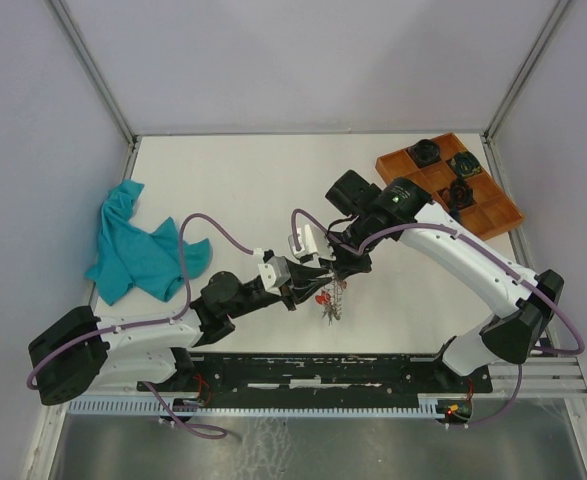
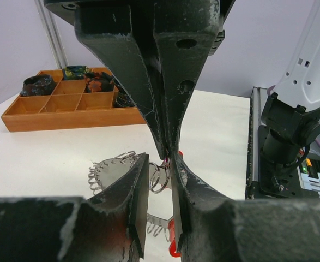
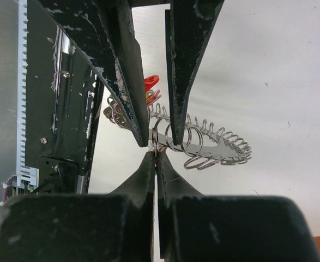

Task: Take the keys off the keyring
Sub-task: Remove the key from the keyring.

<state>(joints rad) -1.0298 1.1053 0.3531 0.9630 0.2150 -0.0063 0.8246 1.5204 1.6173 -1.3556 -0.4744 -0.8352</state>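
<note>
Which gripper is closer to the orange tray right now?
Right. The right gripper, shut on the keyring, is down-left of the orange tray in the top view. The left gripper meets it from the far side, slightly farther from the tray.

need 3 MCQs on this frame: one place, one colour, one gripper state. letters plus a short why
1. Where does the teal cloth lie on the table?
A) far right corner
B) left side
C) near edge, centre

2. What colour is the key tag showing beside the keyring?
A) white
B) purple
C) red

3. How is the right gripper?
A) shut at the keyring
B) half open, empty
C) wide open

Answers:
1 B, the top view shows it crumpled by the left wall.
2 C, red plastic shows behind the wire coils in the right wrist view.
3 A, its fingers meet with no gap, tips right at the coil.
</note>
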